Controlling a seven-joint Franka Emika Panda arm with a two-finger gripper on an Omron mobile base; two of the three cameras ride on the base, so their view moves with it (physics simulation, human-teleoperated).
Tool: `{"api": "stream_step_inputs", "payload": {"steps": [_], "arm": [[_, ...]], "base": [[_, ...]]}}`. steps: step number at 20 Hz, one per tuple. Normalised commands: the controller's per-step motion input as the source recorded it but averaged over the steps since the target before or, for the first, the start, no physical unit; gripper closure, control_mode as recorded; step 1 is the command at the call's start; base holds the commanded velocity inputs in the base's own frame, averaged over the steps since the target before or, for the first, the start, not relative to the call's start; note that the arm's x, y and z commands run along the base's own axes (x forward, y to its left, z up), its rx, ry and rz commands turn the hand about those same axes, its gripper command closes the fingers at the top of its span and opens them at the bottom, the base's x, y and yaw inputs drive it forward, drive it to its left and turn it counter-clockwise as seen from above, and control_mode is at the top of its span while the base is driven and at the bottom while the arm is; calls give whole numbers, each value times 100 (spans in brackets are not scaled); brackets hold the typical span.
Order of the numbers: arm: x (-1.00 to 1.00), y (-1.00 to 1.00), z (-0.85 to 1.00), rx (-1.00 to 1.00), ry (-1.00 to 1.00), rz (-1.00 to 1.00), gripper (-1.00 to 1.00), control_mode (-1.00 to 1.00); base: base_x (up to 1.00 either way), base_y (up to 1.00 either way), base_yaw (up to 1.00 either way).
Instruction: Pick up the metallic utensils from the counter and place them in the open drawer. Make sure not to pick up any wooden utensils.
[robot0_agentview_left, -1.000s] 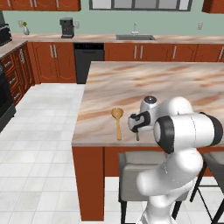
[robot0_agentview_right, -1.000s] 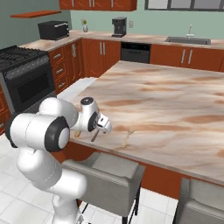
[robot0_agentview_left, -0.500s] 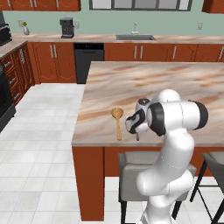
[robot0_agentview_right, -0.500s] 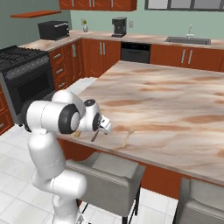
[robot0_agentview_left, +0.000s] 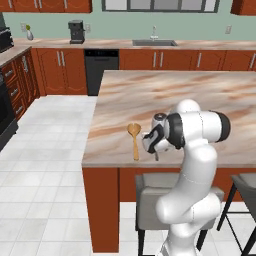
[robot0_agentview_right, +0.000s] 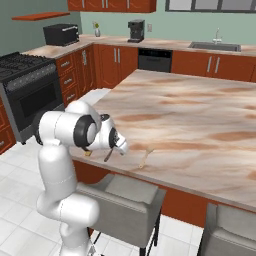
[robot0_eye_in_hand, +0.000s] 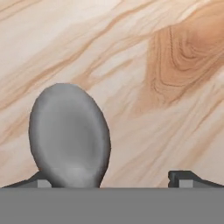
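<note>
Gripper (robot0_eye_in_hand: 113, 177) low over the marble surface (robot0_eye_in_hand: 144, 65), jaws spread wide, nothing pinched between them. Hand view: left fingertip (robot0_eye_in_hand: 30, 180) and right fingertip (robot0_eye_in_hand: 186, 177) well apart at the bottom edge

Dark grey metal spoon (robot0_eye_in_hand: 68, 135) lies bowl-up on the surface, bowl just inside the left fingertip, off-centre in the gap; handle hidden below the frame edge. Whether the fingertip touches the bowl: cannot tell

Left base view: gripper (robot0_agentview_left: 152, 145) near the front edge of the island surface (robot0_agentview_left: 165, 95), pointing down. Large tan wooden spoon (robot0_agentview_left: 134, 140) just beside it to the left, bowl away from the edge, handle toward it

Right base view: gripper (robot0_agentview_right: 119, 145) at the near edge; small pale wooden utensil (robot0_agentview_right: 145, 156) lies near, to its right, apart from it
</note>
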Motion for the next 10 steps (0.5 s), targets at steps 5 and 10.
{"api": "stream_step_inputs", "payload": {"steps": [5, 10], "arm": [[34, 2, -21, 0, -4, -4, 100, -100], [10, 0, -4, 0, -2, -1, 100, -100]], "base": [[0, 0, 0], [0, 0, 0]]}}
